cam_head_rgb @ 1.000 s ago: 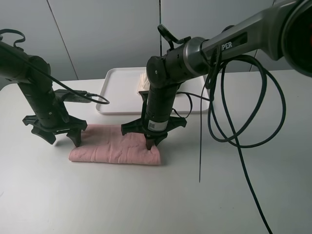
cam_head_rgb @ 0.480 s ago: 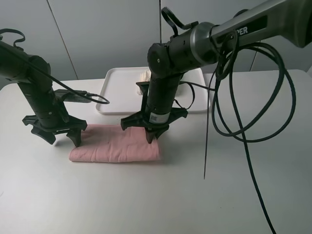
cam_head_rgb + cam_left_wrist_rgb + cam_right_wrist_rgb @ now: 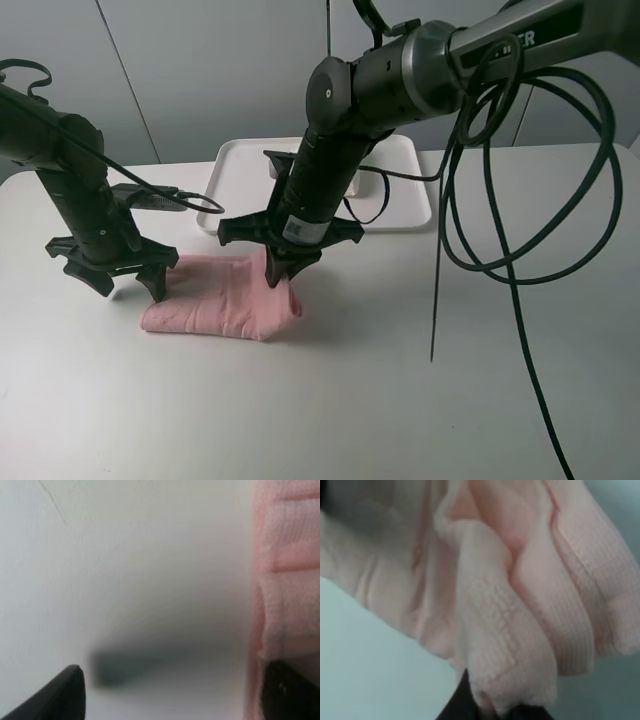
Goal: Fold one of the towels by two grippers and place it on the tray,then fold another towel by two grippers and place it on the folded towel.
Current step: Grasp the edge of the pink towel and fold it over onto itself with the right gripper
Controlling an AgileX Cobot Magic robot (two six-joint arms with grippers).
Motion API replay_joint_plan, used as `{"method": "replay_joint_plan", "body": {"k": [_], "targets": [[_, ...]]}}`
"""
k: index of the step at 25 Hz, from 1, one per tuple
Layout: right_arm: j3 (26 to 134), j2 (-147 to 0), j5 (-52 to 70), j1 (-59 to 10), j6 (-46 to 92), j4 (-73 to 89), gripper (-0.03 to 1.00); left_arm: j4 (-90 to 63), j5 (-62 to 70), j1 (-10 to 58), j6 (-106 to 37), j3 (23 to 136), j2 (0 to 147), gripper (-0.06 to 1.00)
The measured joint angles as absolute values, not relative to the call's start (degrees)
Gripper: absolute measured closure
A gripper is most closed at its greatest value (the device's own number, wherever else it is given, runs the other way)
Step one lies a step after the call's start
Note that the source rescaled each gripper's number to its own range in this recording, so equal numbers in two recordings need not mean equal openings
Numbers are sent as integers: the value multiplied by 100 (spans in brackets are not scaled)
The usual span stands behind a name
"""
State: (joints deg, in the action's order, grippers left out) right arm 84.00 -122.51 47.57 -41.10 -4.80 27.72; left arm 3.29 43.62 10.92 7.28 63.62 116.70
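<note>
Pink waffle-textured towel (image 3: 225, 305) bunched in right gripper (image 3: 276, 275) pinch, left gripper (image 3: 128, 284) claws spread wide

Pale pink towel (image 3: 225, 300) with faint embossed waffle weave; white tray (image 3: 240, 190); white counter (image 3: 320, 400); black arms and cables.

My high camera looks down on the whole table (image 3: 120, 400) from the front. Both wrist cameras face downward, very close and blurred. All three views share the pink towel (image 3: 215, 305) (image 3: 287, 580) (image 3: 520, 605).
</note>
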Motion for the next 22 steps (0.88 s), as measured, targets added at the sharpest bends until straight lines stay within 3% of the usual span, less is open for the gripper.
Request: {"method": "replay_joint_plan", "body": {"k": [22], "targets": [[8369, -13070, 3990, -4110, 2605, 7571, 92, 329, 4422, 1092, 748, 6362, 11670, 2]]}}
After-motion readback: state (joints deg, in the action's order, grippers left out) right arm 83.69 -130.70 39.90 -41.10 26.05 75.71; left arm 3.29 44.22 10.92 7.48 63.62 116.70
